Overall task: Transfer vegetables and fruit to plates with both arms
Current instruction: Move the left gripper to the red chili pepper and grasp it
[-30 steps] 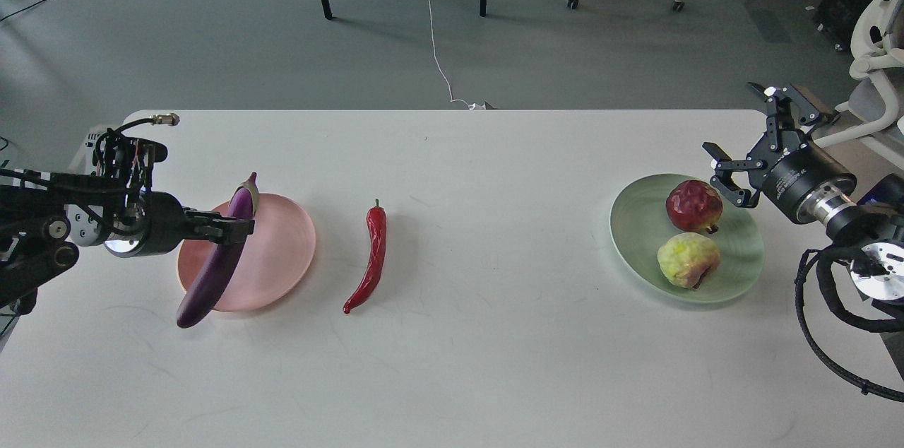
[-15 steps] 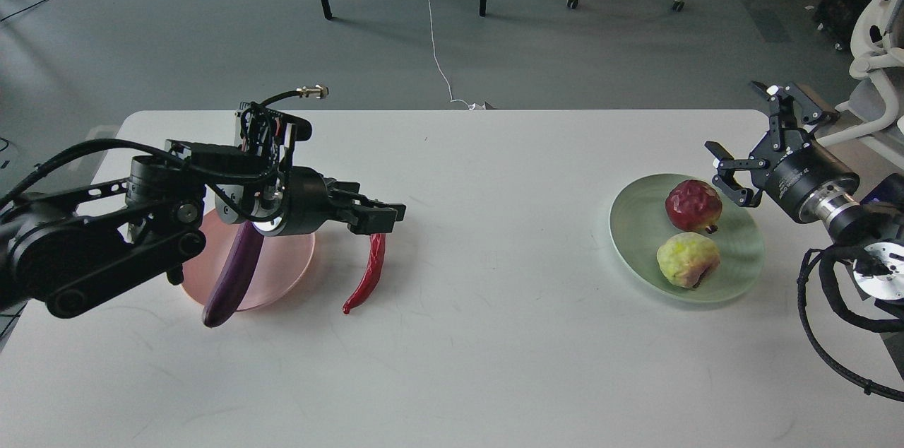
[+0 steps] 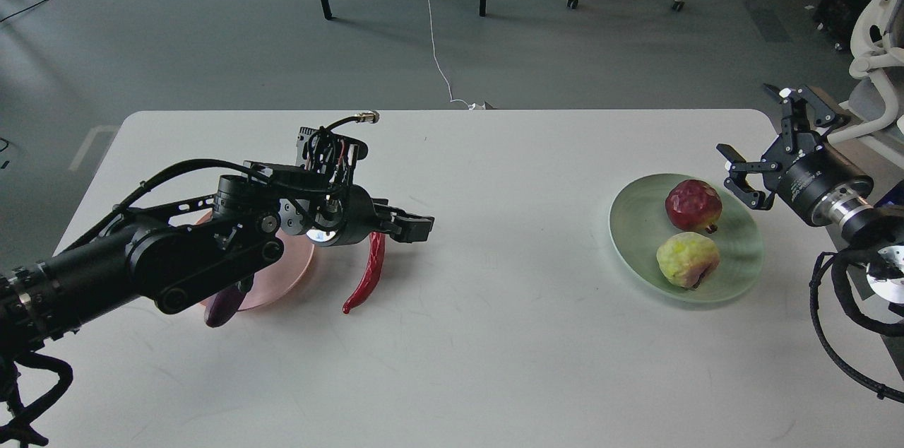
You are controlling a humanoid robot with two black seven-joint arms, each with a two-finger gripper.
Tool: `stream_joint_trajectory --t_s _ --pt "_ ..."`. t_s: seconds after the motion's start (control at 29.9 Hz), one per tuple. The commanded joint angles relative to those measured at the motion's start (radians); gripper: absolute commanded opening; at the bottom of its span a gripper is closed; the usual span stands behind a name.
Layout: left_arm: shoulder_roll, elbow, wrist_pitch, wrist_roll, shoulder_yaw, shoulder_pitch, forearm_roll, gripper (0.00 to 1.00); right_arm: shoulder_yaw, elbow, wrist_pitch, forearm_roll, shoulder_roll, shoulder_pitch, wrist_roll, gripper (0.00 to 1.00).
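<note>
My left gripper (image 3: pixel 415 225) hovers over the upper end of the red chili pepper (image 3: pixel 367 275), which lies on the table right of the pink plate (image 3: pixel 296 271). Its fingers are wide open and hold nothing. My left arm hides most of the plate and the purple eggplant (image 3: pixel 220 312); only the eggplant's lower tip shows, past the plate's front edge. The dark red fruit (image 3: pixel 692 204) and the yellow-green fruit (image 3: pixel 686 258) sit on the mint green plate (image 3: pixel 639 236). My right gripper (image 3: pixel 752 133) is open and empty, just right of the dark red fruit.
The white table's far edge (image 3: pixel 452 111) lies behind both plates. Beyond it on the floor are table legs, a white cable and office chairs. A white chair (image 3: pixel 876 66) stands close behind my right arm.
My left gripper let go of the eggplant over the pink plate and swung right to the chili's upper end. My right gripper drew back slightly to the right.
</note>
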Motion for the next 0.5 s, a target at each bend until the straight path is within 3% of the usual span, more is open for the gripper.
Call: stream_joint_trajectory --t_s 0.0,0.3,0.47 --pt "0.002 0.01 0.0 0.0 0.005 0.011 0.001 0.9 0.0 -0.001 0.0 0.0 -0.003 0.0 0.0 0.97" --pt "0.016 0.016 0.017 0.002 0.065 0.019 0.001 0.88 0.0 0.0 0.0 0.0 -0.003 0.0 0.0 0.97" --pt "0.018 0.018 0.014 0.003 0.066 0.019 0.001 0.82 0.0 0.002 0.0 0.0 -0.003 0.0 0.0 0.97"
